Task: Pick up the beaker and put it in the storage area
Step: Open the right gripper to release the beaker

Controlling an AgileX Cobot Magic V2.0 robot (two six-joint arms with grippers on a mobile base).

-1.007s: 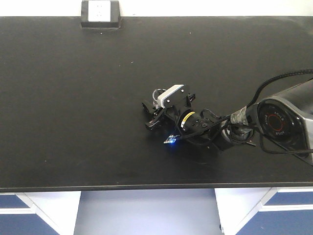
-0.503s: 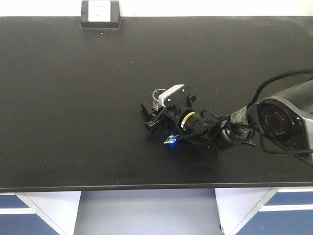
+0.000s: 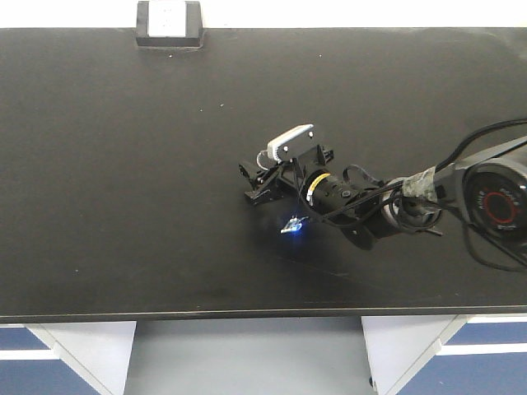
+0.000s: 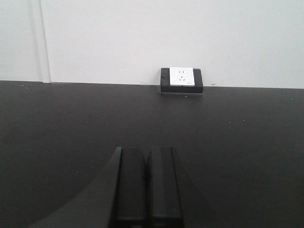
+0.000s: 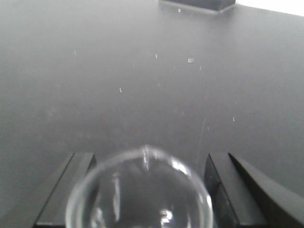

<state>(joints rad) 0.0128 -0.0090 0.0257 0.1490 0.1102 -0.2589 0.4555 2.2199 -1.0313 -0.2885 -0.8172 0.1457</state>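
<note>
The clear glass beaker point(image 5: 140, 190) sits between my right gripper's two black fingers point(image 5: 221, 190), its flared rim filling the gap. My right gripper point(image 3: 249, 183) is shut on the beaker near the middle of the wide black benchtop point(image 3: 123, 164), the storage area. In the front view the beaker point(image 3: 263, 155) is mostly hidden behind the white wrist camera. My left gripper point(image 4: 147, 154) is shut and empty, low over the same benchtop point(image 4: 57, 123) and pointing at the rear socket box point(image 4: 182, 80).
The small black box with a white socket face point(image 3: 169, 23) stands at the benchtop's rear edge, against the white wall. A blue light reflection point(image 3: 291, 225) shines on the surface beside the right arm. White and blue cabinets point(image 3: 49, 354) sit below the front edge.
My right gripper and wrist have risen slightly. The beaker stays between the fingers.
</note>
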